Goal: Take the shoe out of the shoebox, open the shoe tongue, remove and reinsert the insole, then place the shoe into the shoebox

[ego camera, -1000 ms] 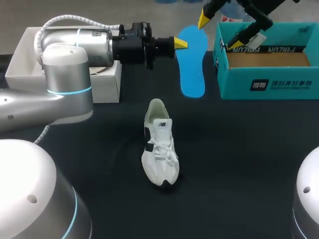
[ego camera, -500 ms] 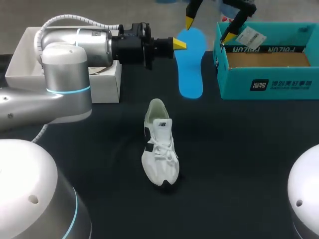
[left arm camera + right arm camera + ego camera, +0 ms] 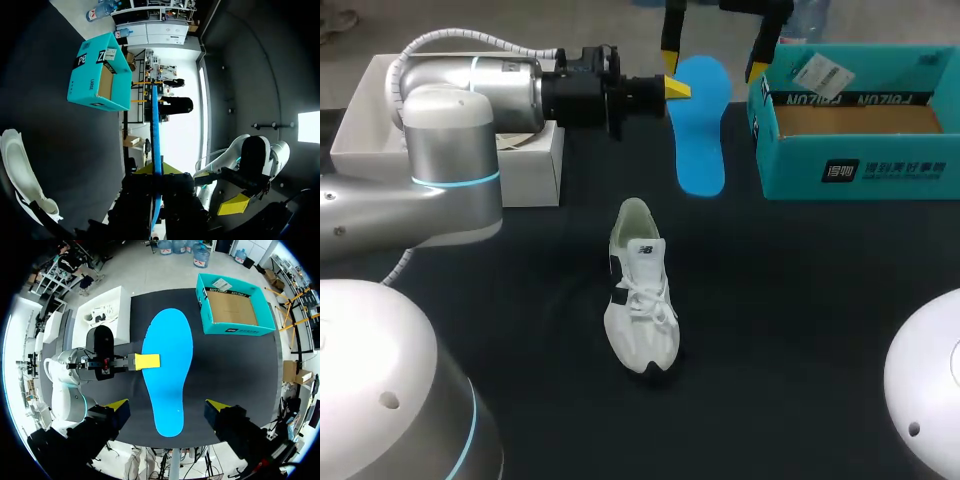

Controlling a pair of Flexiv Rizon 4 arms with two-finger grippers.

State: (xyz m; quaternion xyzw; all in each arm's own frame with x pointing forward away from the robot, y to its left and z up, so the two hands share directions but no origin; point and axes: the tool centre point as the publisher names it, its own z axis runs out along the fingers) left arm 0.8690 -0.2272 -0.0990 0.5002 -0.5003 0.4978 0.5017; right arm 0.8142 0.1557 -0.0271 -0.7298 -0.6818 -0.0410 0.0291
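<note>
While the left hand [image 3: 678, 88] is closed on one long edge of the blue insole [image 3: 702, 130], the right hand [image 3: 712, 60] hangs open above it, fingers wide apart. The white shoe [image 3: 640, 300] stands mid-table [image 3: 800, 300], and the teal shoebox [image 3: 855, 170] sits just beside the insole.

The left arm [image 3: 450, 130] is built of brushed silver cylinders with a glowing cyan ring [image 3: 455, 183], a white ribbed hose [image 3: 450, 38] and a black wrist block [image 3: 582, 85]. The right arm's fingers [image 3: 119, 404] are black with yellow tips. The white domes [image 3: 380, 380] carry what look like small screw holes.
</note>
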